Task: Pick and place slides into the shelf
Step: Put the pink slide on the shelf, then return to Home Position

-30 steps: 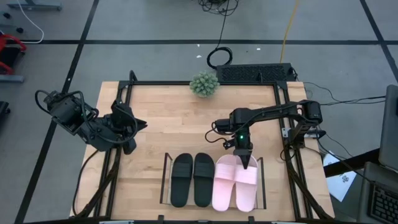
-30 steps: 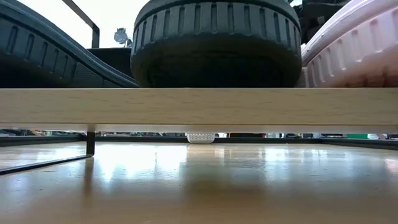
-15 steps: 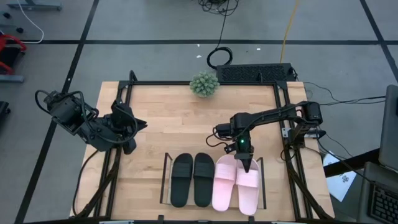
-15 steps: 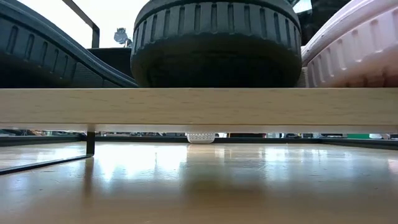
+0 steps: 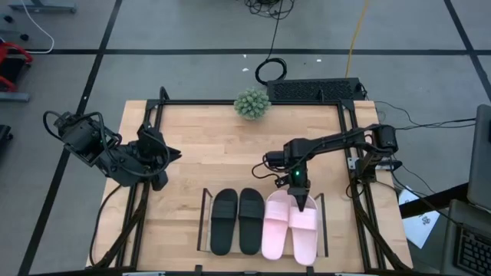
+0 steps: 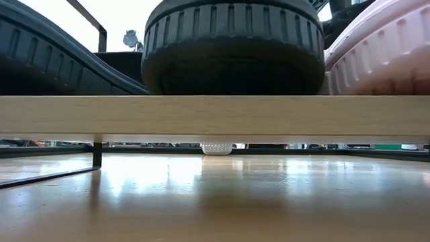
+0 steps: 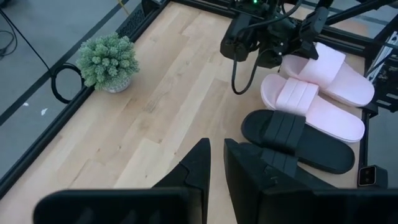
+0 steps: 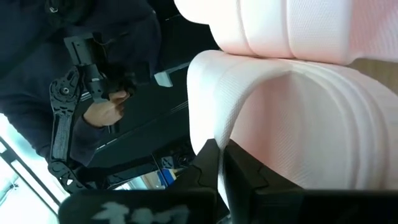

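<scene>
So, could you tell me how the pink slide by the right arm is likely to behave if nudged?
The pink slide looks like thick moulded foam, so probably light and easy to shove. Its wide flat sole should slide rather than roll or tip. It lies against its pink partner, so a sideways nudge from the right gripper would likely move both.

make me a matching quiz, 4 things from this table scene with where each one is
Things:
1. black slides
2. pink slides
3. plant
4. left tool

Places:
A. far edge of the table
B. right half of the shelf
C. left side of the table, away from the shelf
D. left half of the shelf

Pairs: 1-D, 2-B, 3-A, 4-C
</scene>
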